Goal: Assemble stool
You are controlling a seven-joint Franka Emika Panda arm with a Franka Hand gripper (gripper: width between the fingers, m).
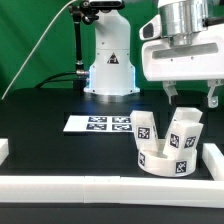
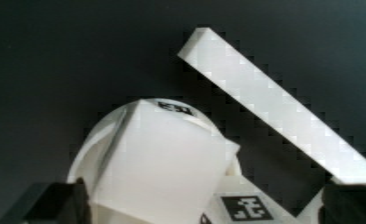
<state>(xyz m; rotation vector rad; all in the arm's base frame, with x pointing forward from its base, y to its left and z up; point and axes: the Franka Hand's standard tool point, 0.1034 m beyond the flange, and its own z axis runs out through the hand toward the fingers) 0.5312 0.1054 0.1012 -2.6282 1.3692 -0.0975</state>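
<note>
I take the seat as my landmark: it lies flat on the black worktop, close to the rail on the exterior view's right, ribbed side up, its axis vertical. Three legs stand in it. One leg rises on the side toward the exterior view's left, long axis near upright with a slight lean. Another leg stands beside it toward the exterior view's right, long axis tilted, its top leaning away from the first. The hand hangs just above this second leg, fingers spread to either side of its top and not touching it (so open, as far as I can see). The marker board lies flat beyond the seat, toward the arm's base. In the wrist view the leg fills the lower middle of the frame, flat end toward the camera, with the rail running diagonally behind it.
</note>
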